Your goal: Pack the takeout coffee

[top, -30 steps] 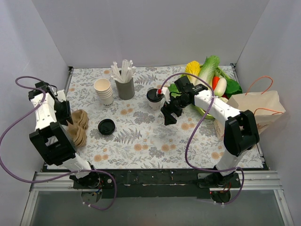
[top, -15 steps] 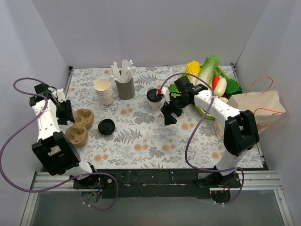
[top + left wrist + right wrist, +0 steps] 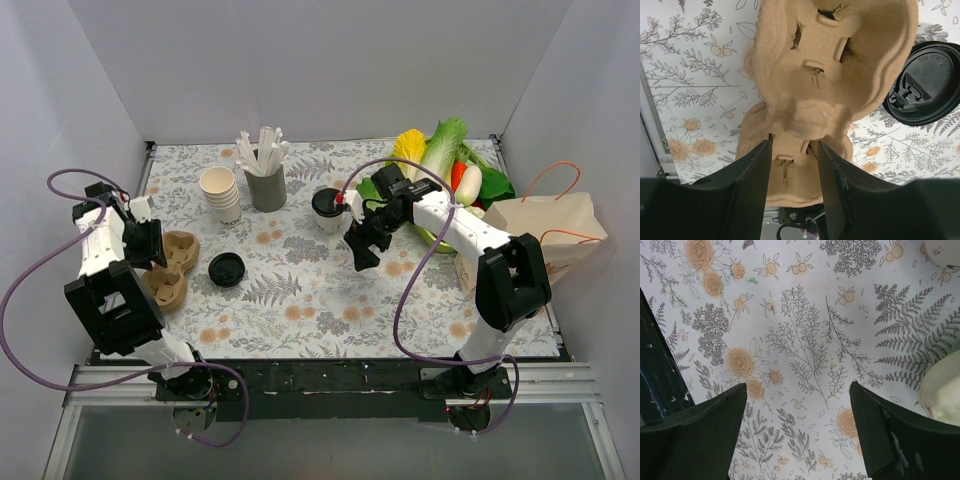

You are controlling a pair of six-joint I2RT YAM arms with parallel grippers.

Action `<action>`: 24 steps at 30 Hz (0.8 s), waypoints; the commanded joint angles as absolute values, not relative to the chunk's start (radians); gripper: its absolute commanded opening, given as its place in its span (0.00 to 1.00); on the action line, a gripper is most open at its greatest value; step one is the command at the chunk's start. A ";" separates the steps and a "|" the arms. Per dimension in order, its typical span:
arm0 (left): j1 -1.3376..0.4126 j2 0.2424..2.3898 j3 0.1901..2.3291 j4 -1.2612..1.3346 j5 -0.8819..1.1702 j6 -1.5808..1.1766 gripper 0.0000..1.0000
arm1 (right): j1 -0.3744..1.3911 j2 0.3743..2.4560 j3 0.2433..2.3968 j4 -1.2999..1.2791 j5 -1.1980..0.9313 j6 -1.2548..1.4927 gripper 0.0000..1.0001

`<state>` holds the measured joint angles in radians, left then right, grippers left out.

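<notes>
Floral tablecloth (image 3: 300,305) holds the takeout coffee (image 3: 327,207) just beyond the right tool (image 3: 356,256), jaws wide open, empty

The takeout coffee (image 3: 327,207) is standing right of the straw holder (image 3: 267,188) and cup stack (image 3: 221,195). The cup carrier (image 3: 172,265) is lying far left, the loose lid (image 3: 227,269) sitting just right of it.
</notes>
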<state>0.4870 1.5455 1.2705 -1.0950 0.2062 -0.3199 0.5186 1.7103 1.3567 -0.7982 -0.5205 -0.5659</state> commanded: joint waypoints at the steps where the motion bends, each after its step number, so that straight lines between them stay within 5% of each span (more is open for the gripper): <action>1: 0.482 1.594 1.319 -1.088 0.245 -0.272 0.40 | 0.523 1.721 1.388 -0.825 -0.494 -0.587 0.90; 24: 0.466 1.624 1.308 -1.112 0.302 -0.255 0.34 | 0.531 1.720 1.355 -0.808 -0.488 -0.595 0.90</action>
<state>0.4751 1.6444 1.3098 -1.1168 0.2726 -0.2611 0.5259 1.7107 1.3567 -0.8120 -0.4793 -0.5812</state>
